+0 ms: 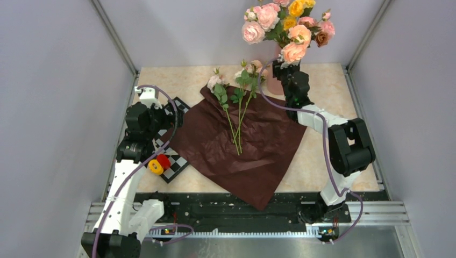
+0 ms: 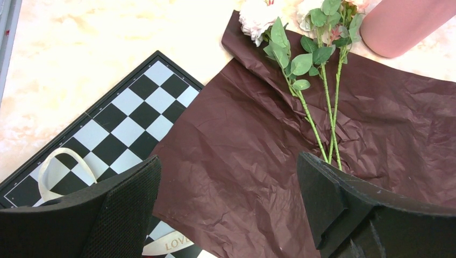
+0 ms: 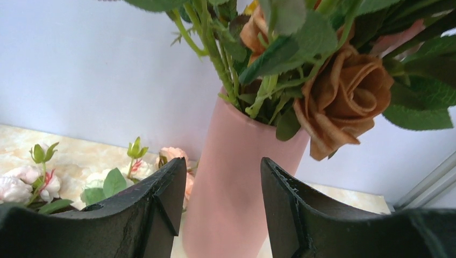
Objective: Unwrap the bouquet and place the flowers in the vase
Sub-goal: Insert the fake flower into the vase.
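The bouquet is undone: its dark red paper (image 1: 242, 150) (image 2: 242, 140) lies spread flat on the table. The flowers (image 1: 236, 102) (image 2: 301, 64) lie loose on it, blooms toward the back and stems toward me. Their blooms (image 3: 32, 177) also show low at the left of the right wrist view. The salmon-pink vase (image 1: 273, 85) (image 2: 403, 24) (image 3: 236, 134) stands upright at the back. My right gripper (image 1: 280, 67) (image 3: 223, 166) is open right in front of it, holding nothing. My left gripper (image 1: 168, 114) (image 2: 228, 183) is wide open above the paper's left edge.
Larger pink, yellow and brown roses (image 1: 287, 24) (image 3: 344, 97) fill the vase. A chessboard (image 1: 175, 161) (image 2: 123, 123) lies partly under the paper on the left, with a cream ribbon (image 2: 54, 166) and yellow and red rolls (image 1: 158, 164) on it. Walls close in on three sides.
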Controlling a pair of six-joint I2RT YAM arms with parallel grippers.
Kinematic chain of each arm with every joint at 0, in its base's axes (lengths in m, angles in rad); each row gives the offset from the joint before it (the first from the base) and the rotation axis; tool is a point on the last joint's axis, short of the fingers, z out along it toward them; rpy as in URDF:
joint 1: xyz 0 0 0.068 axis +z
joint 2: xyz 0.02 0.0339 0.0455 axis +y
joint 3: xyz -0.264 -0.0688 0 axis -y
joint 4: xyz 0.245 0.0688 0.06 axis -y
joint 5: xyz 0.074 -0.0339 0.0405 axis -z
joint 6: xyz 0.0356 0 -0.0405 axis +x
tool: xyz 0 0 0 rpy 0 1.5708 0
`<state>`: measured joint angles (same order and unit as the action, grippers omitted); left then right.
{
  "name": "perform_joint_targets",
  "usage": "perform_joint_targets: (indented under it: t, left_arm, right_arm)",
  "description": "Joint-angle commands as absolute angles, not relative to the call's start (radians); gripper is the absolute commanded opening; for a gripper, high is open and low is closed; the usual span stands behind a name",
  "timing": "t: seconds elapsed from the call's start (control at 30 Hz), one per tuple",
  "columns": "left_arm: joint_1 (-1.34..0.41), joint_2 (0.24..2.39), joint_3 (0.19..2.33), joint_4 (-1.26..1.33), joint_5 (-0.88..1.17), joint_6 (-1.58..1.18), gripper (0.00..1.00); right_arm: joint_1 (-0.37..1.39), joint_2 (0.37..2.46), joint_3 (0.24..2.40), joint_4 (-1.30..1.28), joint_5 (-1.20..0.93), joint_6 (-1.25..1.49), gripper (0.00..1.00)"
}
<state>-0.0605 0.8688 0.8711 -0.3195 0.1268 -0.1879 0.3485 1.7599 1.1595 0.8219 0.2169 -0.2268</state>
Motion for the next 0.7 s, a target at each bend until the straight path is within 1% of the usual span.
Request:
perform_joint_targets:
  t: [0.0, 0.17, 0.43, 0.67]
  left_arm:
    - [-0.055, 0.864, 0.868, -0.299, 0.137, -0.186, 0.99]
    - [-0.056, 0.862, 0.866, -0.301, 0.137, -0.186, 0.99]
    - [-0.055, 0.861, 0.867, -0.301, 0.138, -0.186, 0.99]
    - [-0.055, 0.859, 0.867, -0.302, 0.136, -0.187, 0.99]
  right_arm:
    - [0.351, 1.721, 1.140, 0.855, 0.224, -0.199, 0.55]
    - [0.354, 1.716, 1.110, 0.853, 0.230, -0.194, 0.57]
    - [0.375, 1.700, 1.062, 0.836, 0.238, -0.187, 0.64]
    - [0.406, 1.627, 0.969, 0.810, 0.272, -0.178, 0.69]
